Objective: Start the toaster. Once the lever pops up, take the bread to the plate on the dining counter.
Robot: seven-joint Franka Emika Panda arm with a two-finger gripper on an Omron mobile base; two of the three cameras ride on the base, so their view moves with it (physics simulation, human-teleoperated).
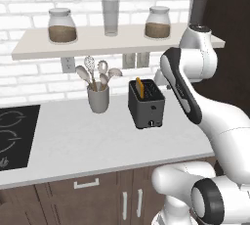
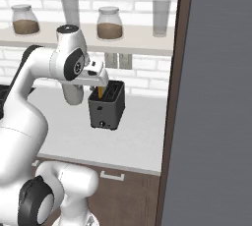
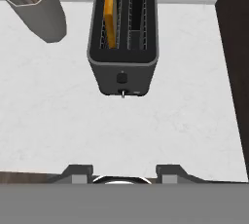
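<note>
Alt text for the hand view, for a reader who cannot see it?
Looking down on a dark toaster on a white worktop, with a slice of bread standing in its left slot. A grey utensil cup stands to its left.

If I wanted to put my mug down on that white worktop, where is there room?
The widest bare stretch of worktop lies in front of the utensil cup and toaster, bordered by the stovetop on one side. Another bare strip lies between the toaster and the dark panel. Between cup and toaster it is tight.
</note>
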